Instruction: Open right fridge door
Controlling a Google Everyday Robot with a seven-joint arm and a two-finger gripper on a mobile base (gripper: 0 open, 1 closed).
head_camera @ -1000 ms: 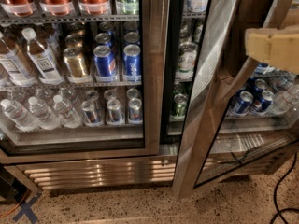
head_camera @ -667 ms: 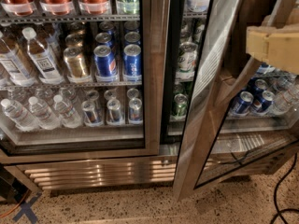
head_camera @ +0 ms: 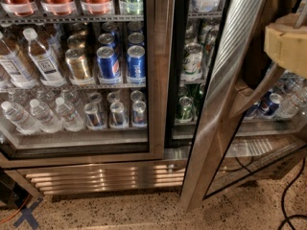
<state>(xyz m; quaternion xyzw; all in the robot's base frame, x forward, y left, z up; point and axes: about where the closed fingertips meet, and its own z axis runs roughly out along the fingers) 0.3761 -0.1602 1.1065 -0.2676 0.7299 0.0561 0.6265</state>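
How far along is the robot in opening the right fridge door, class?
Done: the right fridge door stands ajar, its steel edge angled outward, exposing green cans. In hand: the gripper sits at upper right by the door's handle. Left: probably swinging it wider; it looks only partly open.

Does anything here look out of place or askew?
Only the right fridge door stands ajar, angled outward, while the left door is shut. The pincer is at the upper right, beside it. Nothing looks spilled.
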